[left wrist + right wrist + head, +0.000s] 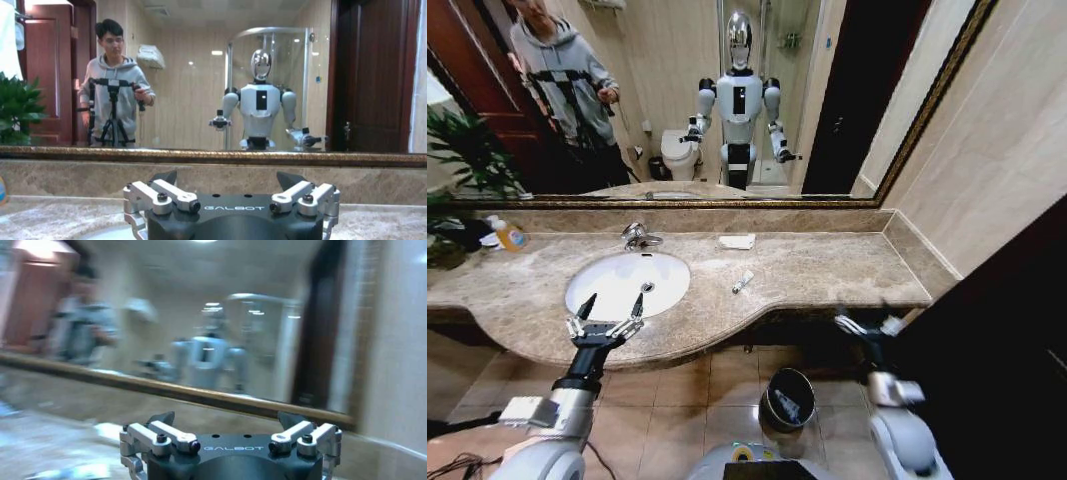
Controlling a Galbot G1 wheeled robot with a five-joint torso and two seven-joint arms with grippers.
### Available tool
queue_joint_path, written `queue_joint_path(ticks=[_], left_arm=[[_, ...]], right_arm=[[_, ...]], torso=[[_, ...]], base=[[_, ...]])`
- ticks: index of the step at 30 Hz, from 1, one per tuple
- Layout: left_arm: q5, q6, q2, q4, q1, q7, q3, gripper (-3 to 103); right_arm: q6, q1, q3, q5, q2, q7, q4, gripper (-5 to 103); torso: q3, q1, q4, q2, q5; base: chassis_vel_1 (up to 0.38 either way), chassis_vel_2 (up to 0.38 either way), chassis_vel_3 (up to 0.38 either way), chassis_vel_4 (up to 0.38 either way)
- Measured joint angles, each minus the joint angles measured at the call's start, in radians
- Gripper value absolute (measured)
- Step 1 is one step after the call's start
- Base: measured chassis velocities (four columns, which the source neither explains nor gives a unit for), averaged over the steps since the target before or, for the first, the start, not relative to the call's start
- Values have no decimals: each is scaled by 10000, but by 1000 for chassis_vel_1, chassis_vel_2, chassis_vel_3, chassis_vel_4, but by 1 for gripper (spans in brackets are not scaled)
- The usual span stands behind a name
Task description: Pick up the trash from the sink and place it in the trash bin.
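1. Two hands are up in front of me: my left hand (pixel 611 305) hangs with its fingers spread wide and nothing between them, over the near edge of the table (pixel 827 265), at the front rim of the sink (pixel 602 285).
2. From the left wrist camera, that left hand (pixel 227 179) faces the mirror (pixel 200 75) squarely, both fingertips well apart and nothing between them.
3. My right hand (pixel 867 325) sits off the table's right end, higher than the tabletop and over the floor. It is blurred in the head view; there the fingers look parted.
4. On the right wrist camera the right hand (pixel 227 419) shows its two fingertips spread and released, nothing gripped, with the table's back wall and mirror frame ahead of it.
5. Beyond my left hand, the sink basin looks bare apart from its drain; the chrome faucet (pixel 637 236) stands at its far rim.
6. Further right of my left hand, a small white tube (pixel 742 282) lies on the table, between the two hands and just past the sink's right rim.
7. Past that tube, against the back wall, a flat white packet (pixel 737 241) lies on the table.
8. Far off beyond my left hand's outer side, the orange-labelled soap bottle (pixel 509 236) stands at the table's back left corner.
9. The trash bin (pixel 787 398) stands on the floor below the table's front edge, between my two hands and nearer the right one, with something pale inside it.
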Motion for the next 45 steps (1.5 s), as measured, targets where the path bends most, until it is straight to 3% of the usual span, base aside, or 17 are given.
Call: queue_joint_path(ticks=[4,5,8,14,21,28,35,45], left_arm=[[0,-1,0,-1,-1,0,0,100],[0,-1,0,-1,-1,0,0,100],[0,-1,0,0,0,0,0,100],[0,0,0,-1,-1,1,1,100],[1,0,0,0,0,0,0,100],[0,0,0,0,0,0,0,100],[0,0,0,-1,-1,0,0,100],[0,0,0,-1,-1,0,0,100]], right_arm=[[-1336,859,-1543,425,-1242,-608,298,100],[-1336,859,-1543,425,-1242,-608,298,100],[-2283,1548,-3024,336,-1604,-637,416,100],[-3146,2925,-5052,-274,-1538,-45,-555,100],[-3682,4818,-6488,-346,-1122,609,-1913,100],[-4388,6112,-7107,-392,-866,1388,-3185,100],[-4519,6865,-7514,10,-471,2349,-3886,100],[-4373,6771,-7160,32,-367,2485,-4426,100]], torso=[[0,0,-1,0,-3],[0,0,-1,0,-3],[1,0,-1,0,-2],[1,0,-1,0,0],[1,0,1,-1,0],[1,0,-1,0,-3],[0,-1,0,-1,-2],[0,-1,-1,-1,-2]], base=[[0,0,0,0],[0,0,0,0],[0,0,0,0],[0,0,0,0],[0,0,0,0],[0,0,0,0],[0,0,0,0],[0,0,0,0]])
